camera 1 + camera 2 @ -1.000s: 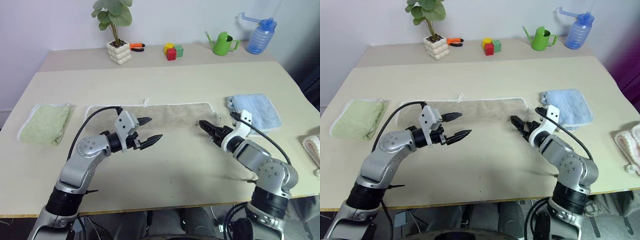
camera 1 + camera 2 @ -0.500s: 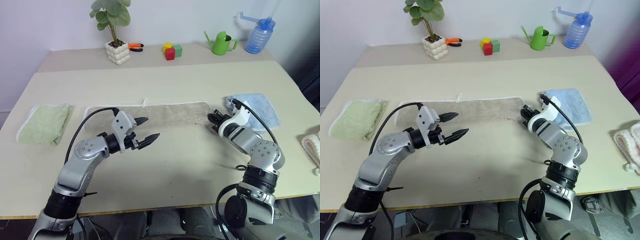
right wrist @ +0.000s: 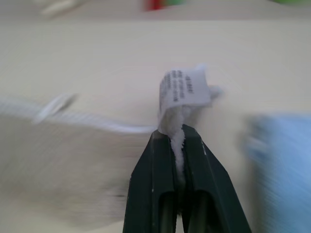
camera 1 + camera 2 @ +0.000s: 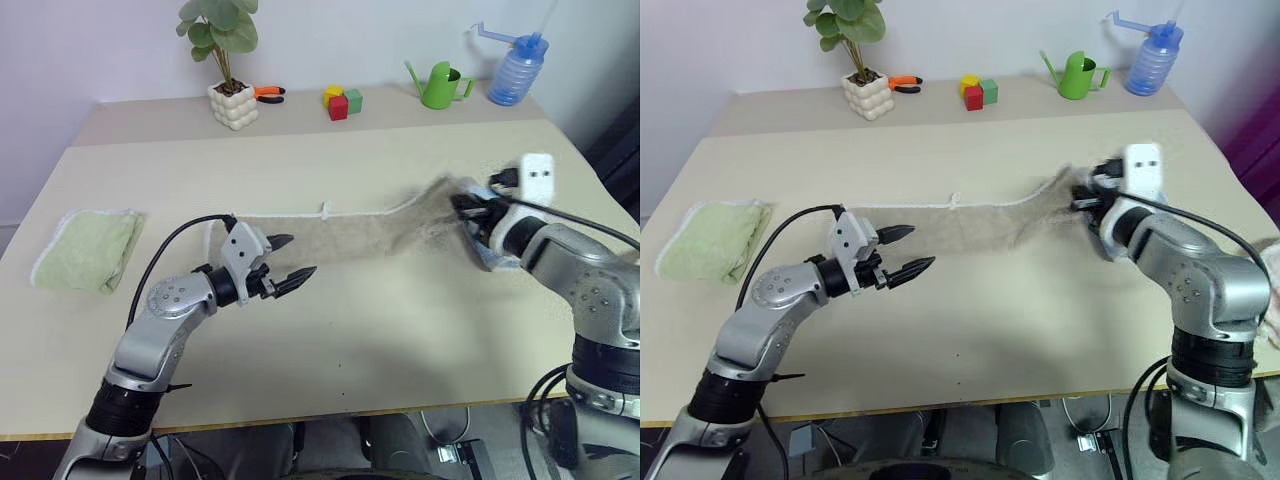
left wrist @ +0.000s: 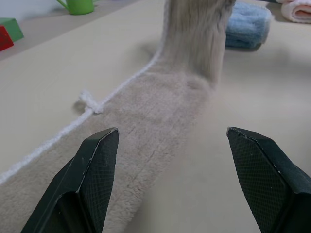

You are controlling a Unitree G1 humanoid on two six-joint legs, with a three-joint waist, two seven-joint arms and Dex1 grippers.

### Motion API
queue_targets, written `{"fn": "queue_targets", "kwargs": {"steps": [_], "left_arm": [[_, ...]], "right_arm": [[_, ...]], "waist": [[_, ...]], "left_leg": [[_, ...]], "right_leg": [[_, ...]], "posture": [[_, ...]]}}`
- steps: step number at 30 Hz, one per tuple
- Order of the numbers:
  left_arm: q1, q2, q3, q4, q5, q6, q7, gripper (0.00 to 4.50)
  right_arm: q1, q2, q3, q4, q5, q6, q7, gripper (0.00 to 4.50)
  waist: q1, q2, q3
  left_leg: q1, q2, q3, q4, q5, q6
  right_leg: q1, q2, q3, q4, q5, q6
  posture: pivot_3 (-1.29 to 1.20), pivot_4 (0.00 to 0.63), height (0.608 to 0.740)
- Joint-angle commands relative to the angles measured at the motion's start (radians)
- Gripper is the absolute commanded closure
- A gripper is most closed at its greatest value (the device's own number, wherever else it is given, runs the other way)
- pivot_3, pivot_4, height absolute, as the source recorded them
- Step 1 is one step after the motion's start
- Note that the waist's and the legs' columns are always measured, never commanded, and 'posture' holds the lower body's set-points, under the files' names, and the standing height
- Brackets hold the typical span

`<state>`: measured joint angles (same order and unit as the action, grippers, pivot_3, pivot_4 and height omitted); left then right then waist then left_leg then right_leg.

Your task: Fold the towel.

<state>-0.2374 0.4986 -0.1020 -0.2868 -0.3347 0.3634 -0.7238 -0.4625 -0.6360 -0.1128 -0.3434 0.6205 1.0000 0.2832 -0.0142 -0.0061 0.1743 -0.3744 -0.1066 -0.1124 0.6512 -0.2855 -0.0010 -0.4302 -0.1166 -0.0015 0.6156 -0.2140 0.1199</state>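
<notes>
The right gripper [image 3: 177, 138] is clamped on the towel's [image 4: 350, 235] right end, apparently near its white label [image 3: 184, 91], holding it above the table [image 4: 350, 320]. The left gripper [image 4: 290, 262] hovers spread over the towel's flat part.

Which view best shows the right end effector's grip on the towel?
The right wrist view: the right end effector is shut on the towel, its white label sticking up just past the fingertips. The eye views show that end lifted off the table. The left wrist view shows the towel rising from the table.
</notes>
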Motion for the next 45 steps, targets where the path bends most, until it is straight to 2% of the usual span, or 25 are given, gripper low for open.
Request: {"fn": "queue_targets", "kwargs": {"steps": [1, 7, 13, 16, 21, 24, 25, 28, 31, 32, 40, 45], "left_arm": [[-0.018, -0.006, 0.006, -0.008, 0.007, -0.022, -0.003, 0.88], [-0.015, -0.014, 0.008, -0.020, 0.012, -0.014, 0.007, 0.88], [0.014, -0.006, 0.025, -0.055, 0.008, 0.004, 0.027, 0.88], [0.027, -0.003, 0.031, -0.068, 0.004, 0.014, 0.036, 0.88], [0.035, -0.007, 0.073, -0.055, 0.001, 0.020, 0.072, 0.88], [0.034, -0.011, 0.120, -0.037, -0.004, 0.016, 0.102, 0.88], [0.032, -0.012, 0.133, -0.033, -0.006, 0.017, 0.110, 0.88], [0.032, -0.013, 0.178, -0.016, -0.008, 0.020, 0.135, 0.88], [0.047, -0.016, 0.209, -0.004, -0.005, 0.030, 0.173, 0.88], [0.057, -0.018, 0.214, -0.007, -0.005, 0.035, 0.182, 0.88], [0.195, -0.034, 0.236, -0.072, -0.018, 0.078, 0.225, 0.88], [0.296, -0.049, 0.255, -0.137, -0.043, 0.117, 0.263, 0.88]], "right_arm": [[-0.049, 0.017, 0.146, -0.040, -0.054, -0.070, 0.090, 4.48], [-0.118, 0.166, 0.368, 0.115, -0.216, -0.167, 0.098, 4.48], [-0.125, 0.223, 0.393, 0.173, -0.281, -0.193, 0.128, 4.48], [-0.117, 0.235, 0.363, 0.164, -0.261, -0.178, 0.158, 3.53], [-0.073, 0.191, 0.292, 0.058, -0.218, -0.204, 0.240, 1.15], [-0.037, 0.156, 0.224, 0.010, -0.182, -0.215, 0.287, 1.15], [-0.031, 0.153, 0.202, 0.009, -0.172, -0.215, 0.292, 1.40], [-0.042, 0.161, 0.145, 0.072, -0.182, -0.223, 0.263, 2.65], [-0.079, 0.175, 0.151, 0.191, -0.244, -0.288, 0.240, 4.19], [-0.093, 0.192, 0.160, 0.236, -0.261, -0.314, 0.235, 4.46], [-0.102, 0.298, 0.312, 0.525, -0.448, -0.508, 0.224, 4.46], [-0.071, 0.300, 0.313, 0.508, -0.483, -0.540, 0.238, 4.46]], "waist": [[0.002, 0.000, 0.000], [0.003, -0.001, 0.000], [0.005, -0.001, 0.000], [0.004, -0.001, 0.000], [0.004, -0.001, 0.000], [0.006, -0.001, 0.000], [0.005, -0.001, 0.000], [0.004, -0.001, 0.000], [0.002, -0.001, 0.000], [0.002, -0.001, 0.000], [0.001, -0.001, 0.000], [0.001, -0.002, -0.001]], "left_leg": [[0.000, 0.000, 0.000, 0.000, 0.000, 0.000], [0.000, 0.000, -0.001, 0.001, 0.000, 0.000], [-0.001, -0.001, -0.001, 0.001, 0.003, -0.005], [-0.001, -0.001, -0.001, 0.000, 0.002, -0.004], [-0.001, -0.001, -0.002, 0.000, 0.000, -0.001], [-0.001, -0.001, -0.002, 0.000, 0.000, -0.001], [-0.001, -0.001, -0.002, 0.000, 0.000, -0.001], [-0.001, -0.001, -0.002, 0.000, 0.000, -0.001], [0.000, -0.001, -0.002, 0.000, 0.000, -0.001], [0.000, -0.001, -0.002, 0.000, 0.000, -0.001], [-0.001, -0.001, -0.001, -0.001, 0.003, -0.006], [0.000, -0.001, -0.001, -0.001, 0.003, -0.005]], "right_leg": [[0.000, 0.000, 0.000, 0.000, 0.000, 0.000], [0.000, 0.000, 0.000, 0.000, 0.000, 0.000], [-0.001, -0.001, 0.000, -0.001, 0.000, 0.000], [-0.001, -0.001, 0.000, -0.001, 0.000, 0.000], [-0.001, 0.000, 0.000, -0.001, 0.000, 0.000], [-0.001, 0.000, 0.000, -0.001, 0.000, 0.000], [-0.001, -0.001, 0.000, -0.001, 0.000, 0.000], [-0.001, 0.000, 0.000, -0.001, 0.000, 0.000], [-0.001, 0.000, 0.000, -0.001, 0.000, 0.000], [-0.001, 0.000, 0.000, -0.001, 0.000, 0.000], [-0.001, -0.001, 0.000, -0.001, 0.000, 0.000], [-0.001, 0.000, 0.000, -0.001, 0.000, 0.000]], "posture": [[0.00, 0.150, 0.732], [0.00, 0.150, 0.732], [0.00, 0.150, 0.732], [0.00, 0.150, 0.732], [0.00, 0.150, 0.732], [0.00, 0.150, 0.732], [0.00, 0.150, 0.732], [0.00, 0.150, 0.732], [0.00, 0.150, 0.732], [0.00, 0.150, 0.732], [0.00, 0.150, 0.732], [0.00, 0.150, 0.732]]}}
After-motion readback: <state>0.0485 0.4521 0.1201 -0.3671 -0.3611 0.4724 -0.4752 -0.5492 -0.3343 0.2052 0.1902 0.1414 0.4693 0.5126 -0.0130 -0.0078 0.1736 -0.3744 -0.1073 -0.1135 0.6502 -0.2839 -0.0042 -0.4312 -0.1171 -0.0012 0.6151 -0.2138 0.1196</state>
